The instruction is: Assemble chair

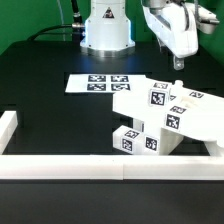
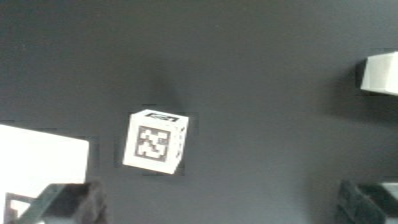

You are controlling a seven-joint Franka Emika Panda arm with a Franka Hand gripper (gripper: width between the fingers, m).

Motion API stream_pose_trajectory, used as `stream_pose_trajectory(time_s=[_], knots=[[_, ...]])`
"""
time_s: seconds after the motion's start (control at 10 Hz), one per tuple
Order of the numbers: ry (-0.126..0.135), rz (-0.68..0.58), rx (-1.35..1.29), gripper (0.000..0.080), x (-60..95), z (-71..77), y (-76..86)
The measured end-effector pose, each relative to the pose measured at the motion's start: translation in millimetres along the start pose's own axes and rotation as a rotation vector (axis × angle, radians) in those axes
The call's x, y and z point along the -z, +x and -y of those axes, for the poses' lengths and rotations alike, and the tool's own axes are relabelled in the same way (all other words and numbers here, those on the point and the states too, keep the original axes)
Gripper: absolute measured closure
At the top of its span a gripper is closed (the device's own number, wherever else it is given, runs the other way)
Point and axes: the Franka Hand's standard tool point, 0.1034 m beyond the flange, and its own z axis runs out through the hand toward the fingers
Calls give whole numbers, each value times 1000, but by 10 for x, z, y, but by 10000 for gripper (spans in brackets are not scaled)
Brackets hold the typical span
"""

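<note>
The chair parts (image 1: 165, 118) lie in a heap on the dark table (image 1: 50, 100), toward the exterior view's right and close to the front border rail (image 1: 110, 165). The heap consists of white blocky pieces bearing black-and-white square tags. A flat panel (image 1: 150, 97) sits tilted on top, a larger panel (image 1: 205, 120) leans at the exterior view's right, and small tagged blocks (image 1: 135, 142) rest at the base, just beside the rail. How the pieces bear on one another inside the heap cannot be told.

In the wrist view, a single small white block (image 2: 159, 142) with a tag on its upper face lies alone on the dark surface, apart from a white piece (image 2: 379, 72) at the frame's edge and another white surface (image 2: 39, 155) at the opposite edge.

The gripper (image 1: 179, 62) hangs over open table behind the heap, apart from it, on the white robot arm (image 1: 172, 28). Its jaws stand fully spread and hold nothing; the dark fingertips (image 2: 50, 203) in the wrist view show bare table between them.

The marker board (image 1: 98, 83) lies flat behind the heap, near the arm's base (image 1: 106, 35). A short rail (image 1: 8, 128) closes the exterior view's left side.
</note>
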Motion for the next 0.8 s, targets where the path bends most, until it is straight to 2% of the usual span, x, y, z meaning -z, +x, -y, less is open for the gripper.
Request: stream_pose_trajectory(time_s=[0.2,0.6,0.8], knots=[[0,0,116,150,0,0,1],[-17,-15,678,150,-32,37,29],[-23,-16,854,150,-58,53,42]])
